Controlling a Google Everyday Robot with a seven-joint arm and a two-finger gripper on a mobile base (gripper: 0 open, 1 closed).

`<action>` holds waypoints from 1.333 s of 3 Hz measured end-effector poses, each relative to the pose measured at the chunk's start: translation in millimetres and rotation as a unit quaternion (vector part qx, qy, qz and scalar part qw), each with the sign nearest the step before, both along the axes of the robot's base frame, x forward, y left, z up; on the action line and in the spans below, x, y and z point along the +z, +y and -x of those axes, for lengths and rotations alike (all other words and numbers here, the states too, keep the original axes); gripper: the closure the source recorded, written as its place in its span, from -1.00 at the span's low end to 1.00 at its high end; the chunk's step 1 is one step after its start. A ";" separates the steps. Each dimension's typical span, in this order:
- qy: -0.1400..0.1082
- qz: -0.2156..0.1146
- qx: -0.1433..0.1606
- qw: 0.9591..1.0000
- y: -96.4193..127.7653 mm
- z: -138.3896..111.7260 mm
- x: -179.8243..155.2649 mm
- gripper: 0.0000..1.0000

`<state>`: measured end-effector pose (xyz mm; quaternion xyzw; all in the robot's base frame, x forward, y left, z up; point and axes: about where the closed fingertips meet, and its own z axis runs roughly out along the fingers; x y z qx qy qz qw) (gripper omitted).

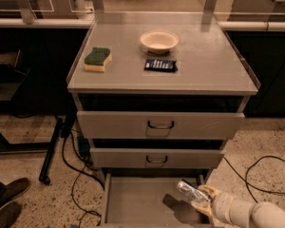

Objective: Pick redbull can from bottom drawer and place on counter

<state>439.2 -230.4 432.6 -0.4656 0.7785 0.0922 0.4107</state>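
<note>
The redbull can, slim, silver and shiny, is tilted in my gripper over the right side of the open bottom drawer. It casts a shadow on the drawer floor, so it hangs a little above it. My gripper is shut on the can, with the pale arm coming in from the lower right. The counter is the flat grey top of the cabinet above.
On the counter lie a cream bowl, a green and yellow sponge and a dark blue snack packet. The two upper drawers are slightly ajar. Cables run on the floor at the left, and shoes show at the bottom left.
</note>
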 end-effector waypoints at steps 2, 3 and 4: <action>-0.023 0.005 0.001 1.000 -9.7 1.5 27.1 1.00; -0.047 0.002 -0.008 0.999 -13.2 -2.3 51.3 1.00; -0.101 0.008 -0.023 0.995 -26.0 -4.9 110.1 1.00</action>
